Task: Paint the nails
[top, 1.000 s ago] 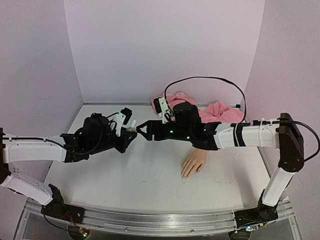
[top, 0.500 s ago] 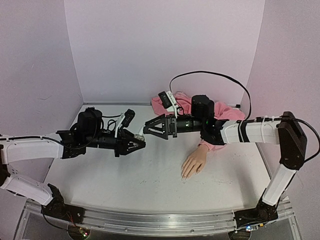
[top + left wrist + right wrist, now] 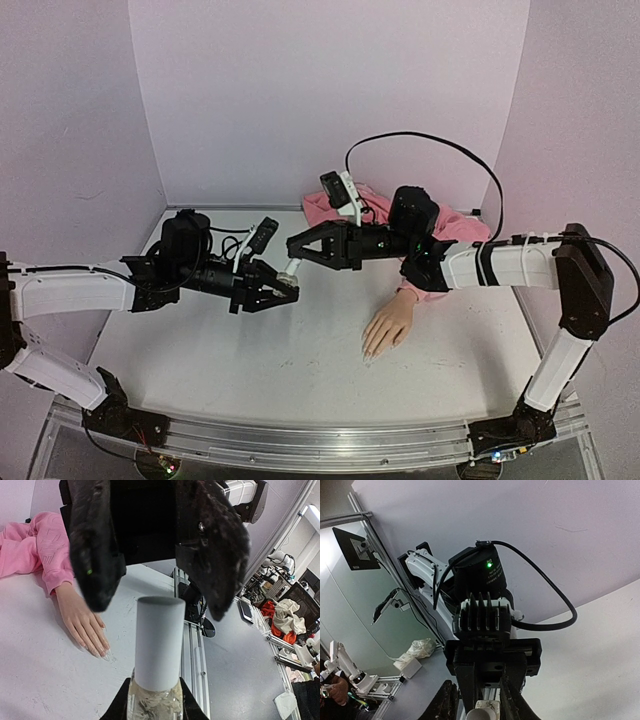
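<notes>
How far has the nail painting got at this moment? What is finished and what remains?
Done: the left end effector holds the bottle. In hand: the right end effector straddles the white cap, which is on the bottle; a firm grip is not clear. Left: opening it and painting the nails of the mannequin hand, which look pale and bare.

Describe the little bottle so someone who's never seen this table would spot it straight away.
On the white table, follow the left arm to its tool near the middle. Pinched there, above the tabletop, is the bottle: small and clear, with a tall white cap. Its neighbour, the beige mannequin hand in a pink sleeve, lies flat further right.
</notes>
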{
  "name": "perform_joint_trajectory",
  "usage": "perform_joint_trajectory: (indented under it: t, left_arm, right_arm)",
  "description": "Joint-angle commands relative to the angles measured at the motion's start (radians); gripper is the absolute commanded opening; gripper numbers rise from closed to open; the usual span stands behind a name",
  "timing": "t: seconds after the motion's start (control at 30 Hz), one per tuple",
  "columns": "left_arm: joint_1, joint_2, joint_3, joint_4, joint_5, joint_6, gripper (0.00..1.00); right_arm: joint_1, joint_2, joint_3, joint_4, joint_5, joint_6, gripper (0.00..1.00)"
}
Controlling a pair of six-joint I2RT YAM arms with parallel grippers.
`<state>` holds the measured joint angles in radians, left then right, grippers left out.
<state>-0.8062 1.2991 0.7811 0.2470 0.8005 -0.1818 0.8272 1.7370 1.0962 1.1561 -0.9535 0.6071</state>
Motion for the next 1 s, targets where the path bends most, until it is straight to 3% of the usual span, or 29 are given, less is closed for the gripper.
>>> perform_joint_trajectory:
  t: [0.0, 0.37, 0.53, 0.7, 0.87, 0.97]
  left_arm:
    - [-0.001, -0.004, 0.05, 0.078, 0.04, -0.01, 0.0]
    - [-0.001, -0.001, 0.055, 0.083, 0.048, -0.012, 0.0]
    - [-0.001, -0.008, 0.053, 0.084, 0.043, -0.012, 0.0]
    - [-0.001, -0.025, 0.053, 0.084, 0.011, -0.009, 0.0]
    - [-0.001, -0.064, 0.038, 0.082, -0.152, 0.021, 0.0]
    - [-0.001, -0.087, 0.029, 0.072, -0.36, 0.063, 0.0]
  right_arm:
    - [0.014, 0.004, 0.008, 0.128, -0.04, 0.033, 0.27]
    - [0.026, 0.023, 0.017, 0.138, -0.04, 0.041, 0.31]
    - [0.03, 0.036, 0.03, 0.139, -0.04, 0.043, 0.12]
    - [0.037, 0.058, 0.039, 0.136, -0.039, 0.04, 0.02]
    - [0.044, 0.077, 0.036, 0.097, -0.001, 0.019, 0.0]
    - [0.062, 0.089, 0.063, -0.062, 0.096, -0.05, 0.0]
